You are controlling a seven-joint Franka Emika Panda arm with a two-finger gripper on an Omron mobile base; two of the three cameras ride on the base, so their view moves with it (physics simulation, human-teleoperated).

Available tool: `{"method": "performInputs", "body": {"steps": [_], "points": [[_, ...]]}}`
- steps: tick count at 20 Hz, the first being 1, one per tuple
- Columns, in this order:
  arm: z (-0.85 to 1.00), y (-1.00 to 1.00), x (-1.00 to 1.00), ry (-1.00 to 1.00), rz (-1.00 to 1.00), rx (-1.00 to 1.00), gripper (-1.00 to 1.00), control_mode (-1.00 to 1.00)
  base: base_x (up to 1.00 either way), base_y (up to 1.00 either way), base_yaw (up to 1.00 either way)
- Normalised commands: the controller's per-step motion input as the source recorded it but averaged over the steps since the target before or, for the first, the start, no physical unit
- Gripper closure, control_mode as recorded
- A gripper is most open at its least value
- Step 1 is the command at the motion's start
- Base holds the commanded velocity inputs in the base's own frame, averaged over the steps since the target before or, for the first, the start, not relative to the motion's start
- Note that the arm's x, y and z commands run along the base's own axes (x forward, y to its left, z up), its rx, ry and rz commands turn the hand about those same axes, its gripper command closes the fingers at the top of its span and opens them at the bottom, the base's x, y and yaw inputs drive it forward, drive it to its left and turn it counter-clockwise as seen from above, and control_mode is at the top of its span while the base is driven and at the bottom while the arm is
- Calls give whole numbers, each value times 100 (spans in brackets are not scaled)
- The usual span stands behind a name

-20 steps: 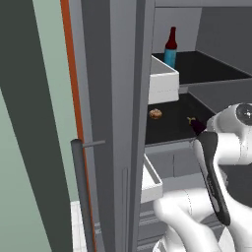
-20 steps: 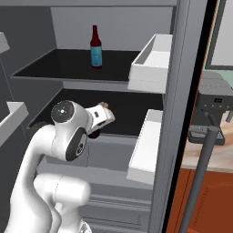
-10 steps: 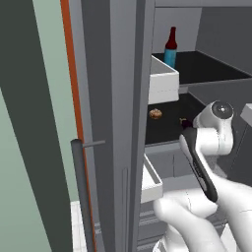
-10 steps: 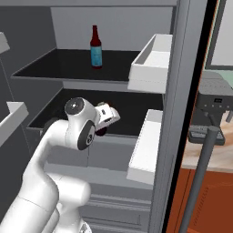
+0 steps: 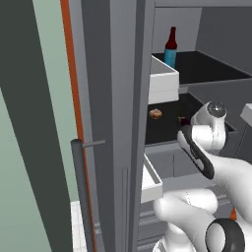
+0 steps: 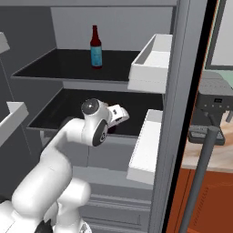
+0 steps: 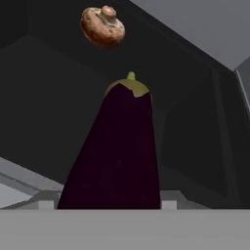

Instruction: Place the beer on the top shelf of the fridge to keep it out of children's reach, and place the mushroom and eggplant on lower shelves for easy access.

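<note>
The fridge [image 5: 118,98] stands open, its white door bins [image 6: 152,61] holding nothing visible. On the top shelf [image 6: 68,66] the beer [image 6: 95,47] stands upright toward the back. One shelf down, on the lower shelves [image 5: 165,130], the mushroom [image 5: 155,113] lies to the left in the left base view, with the eggplant [image 7: 117,151] near it to the right. In the hand view the gripper [image 7: 105,205] has the eggplant between its fingertips, stem end pointing away, mushroom beyond; whether it clamps the eggplant cannot be told.
</note>
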Motion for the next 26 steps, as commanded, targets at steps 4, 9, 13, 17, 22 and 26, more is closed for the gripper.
{"method": "performInputs", "body": {"steps": [4,9,13,17,22,26], "points": [[-19,-20,59,0,0,0,100,-100,0,0,0],[-15,-10,62,0,0,0,100,-100,0,0,0],[-13,-2,61,0,0,0,100,-100,0,0,0],[-16,-5,60,0,0,0,100,-100,0,0,0],[-19,-1,57,0,0,0,100,-100,0,0,0],[-20,0,41,-4,0,0,-100,-100,0,0,0]]}}
